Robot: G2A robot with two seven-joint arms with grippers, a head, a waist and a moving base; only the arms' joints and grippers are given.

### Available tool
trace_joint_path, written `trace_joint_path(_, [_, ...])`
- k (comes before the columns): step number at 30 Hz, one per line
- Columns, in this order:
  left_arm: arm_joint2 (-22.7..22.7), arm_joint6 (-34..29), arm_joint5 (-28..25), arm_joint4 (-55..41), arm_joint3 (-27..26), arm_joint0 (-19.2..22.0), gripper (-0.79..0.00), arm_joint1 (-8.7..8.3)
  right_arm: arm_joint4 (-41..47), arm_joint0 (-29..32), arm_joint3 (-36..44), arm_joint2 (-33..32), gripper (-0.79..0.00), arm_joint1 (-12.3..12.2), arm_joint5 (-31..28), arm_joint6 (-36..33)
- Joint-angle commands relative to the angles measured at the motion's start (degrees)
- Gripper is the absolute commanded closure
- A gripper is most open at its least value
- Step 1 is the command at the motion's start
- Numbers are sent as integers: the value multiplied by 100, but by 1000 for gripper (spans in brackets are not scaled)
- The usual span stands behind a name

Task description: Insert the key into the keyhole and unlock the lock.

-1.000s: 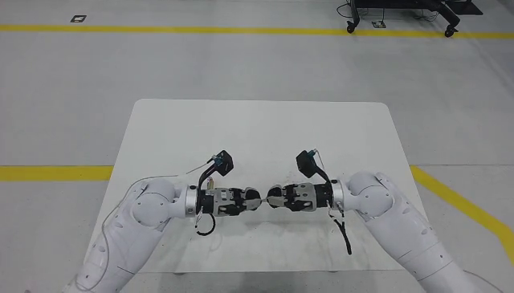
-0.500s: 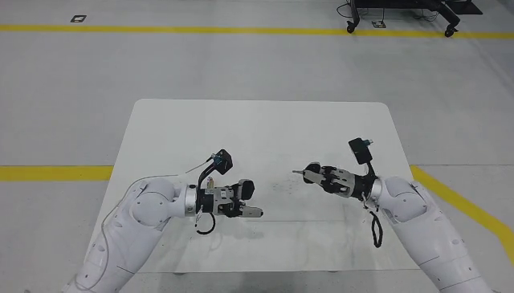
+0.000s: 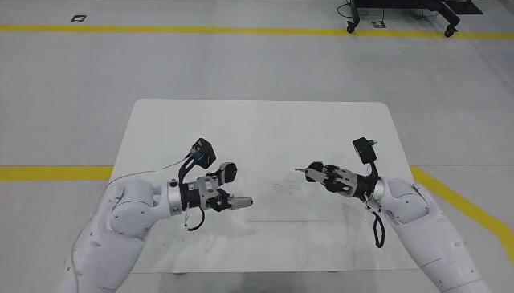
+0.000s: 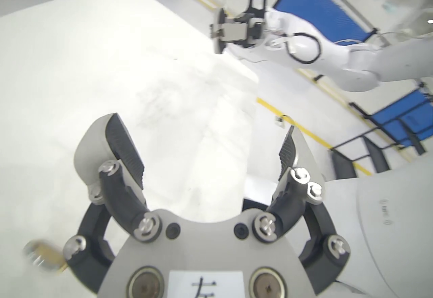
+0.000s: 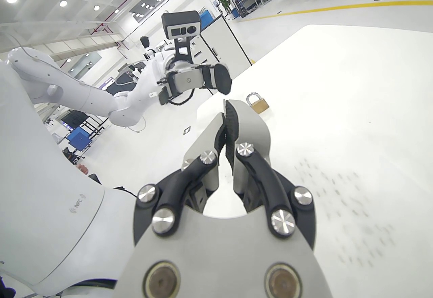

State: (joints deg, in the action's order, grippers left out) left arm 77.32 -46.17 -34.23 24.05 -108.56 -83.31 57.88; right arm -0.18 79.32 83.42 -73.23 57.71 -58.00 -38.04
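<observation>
One padlock (image 5: 257, 103) lies near spread left jaws; right jaws are closed.

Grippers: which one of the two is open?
The left gripper: its fingers stand wide apart with nothing between them, while the right gripper has its fingers pressed together.
</observation>
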Motion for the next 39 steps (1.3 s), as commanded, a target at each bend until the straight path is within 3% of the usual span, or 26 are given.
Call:
trace_joint_path(1, [588,46,607,650,-496,-549,-785,-64,0,0,0,0,0,0,0,0])
trace_joint_path(3, [1001,97,1066,1051,-861,-998,-785,-102,0,0,0,0,0,0,0,0])
trace_joint_path(6, [1246,26,1507,1650,-1216,-1499,-785,-131,0,0,0,0,0,0,0,0])
trace_joint_path(7, [1218,-21,1595,1854,-1275,-1593,-693,-134,0,0,0,0,0,0,0,0])
trace_joint_path(8, [1164,-80,1693,2080,-1271,-1641,-465,-137,0,0,0,0,0,0,0,0])
trace_joint_path(9, [1079,-131,1780,2288,-1254,-1650,-369,-137,0,0,0,0,0,0,0,0])
trace_joint_path(11, [827,-267,1913,2721,-1166,-1567,-351,-132,0,0,0,0,0,0,0,0])
trace_joint_path(13, [565,-318,1985,2949,-1037,-1397,-388,-116,0,0,0,0,0,0,0,0])
trace_joint_path(14, [451,-330,2016,3029,-967,-1299,-449,-107,0,0,0,0,0,0,0,0])
trace_joint_path(18, [66,-405,2201,3399,-782,-912,-563,-69,0,0,0,0,0,0,0,0])
trace_joint_path(27, [-692,-773,2583,3803,-358,-120,-554,47,0,0,0,0,0,0,0,0])
trace_joint_path(30, [-885,-834,2635,3873,-229,50,-514,83,0,0,0,0,0,0,0,0])
trace_joint_path(31, [-931,-844,2655,3903,-192,99,-376,92,0,0,0,0,0,0,0,0])
trace_joint_path(35, [-1019,-820,2757,3886,-76,204,-262,124,0,0,0,0,0,0,0,0])
trace_joint_path(39, [-994,-770,2791,3778,47,262,-200,139,0,0,0,0,0,0,0,0])
